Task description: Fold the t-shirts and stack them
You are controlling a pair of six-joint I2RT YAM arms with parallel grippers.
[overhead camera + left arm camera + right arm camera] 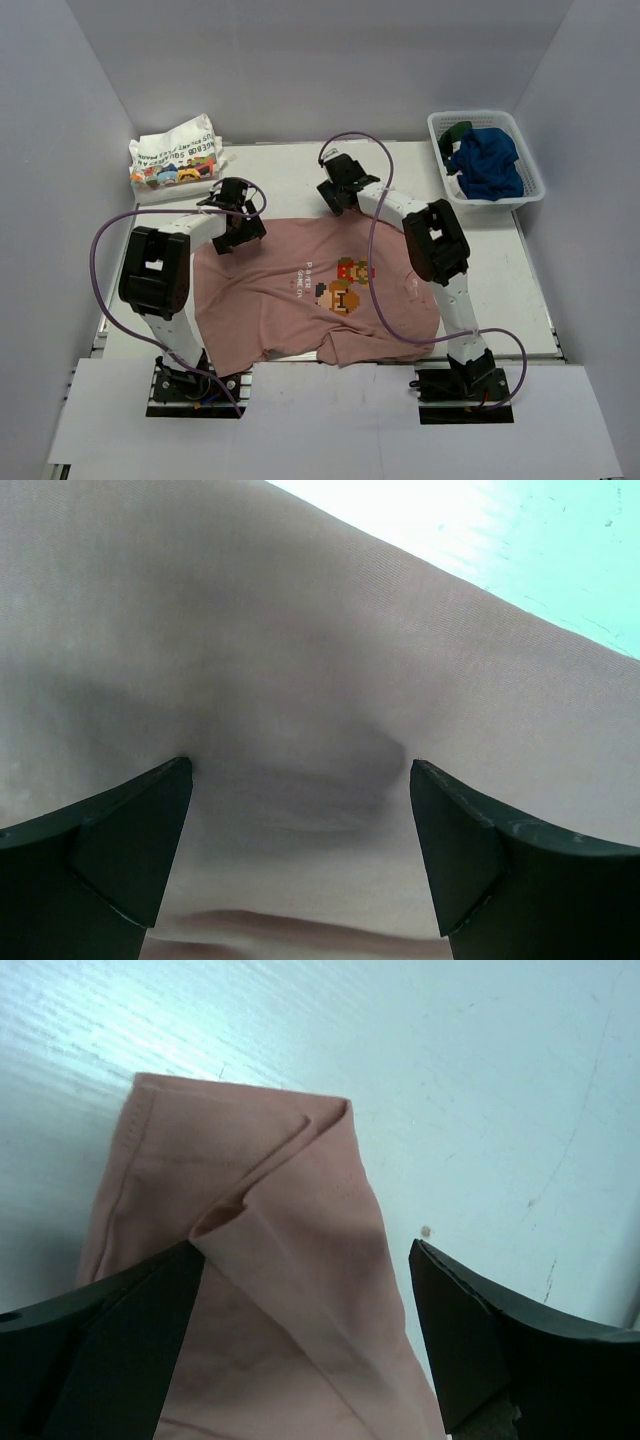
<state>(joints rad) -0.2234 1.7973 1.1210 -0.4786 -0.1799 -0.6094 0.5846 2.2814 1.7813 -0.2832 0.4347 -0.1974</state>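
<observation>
Pink t-shirt (285, 305): left claw (300, 772), right claw (306, 1250) spread wide, seemingly above its far edge.

Back wall: a plain pale grey panel (320, 60) stands behind the far edge of the desk (290, 165).
Side walls: the left wall (45, 200) and right wall (595, 250) are matching panels that flare out toward the camera, so the desk is closed in on three sides.
Desk: a flat white top; close up it is faintly scuffed, with one small dark speck (426, 1231).
Near edge: a white board (330, 420) lies across the front.
Light: even and overhead, with soft shadows and glare on the desk top.
</observation>
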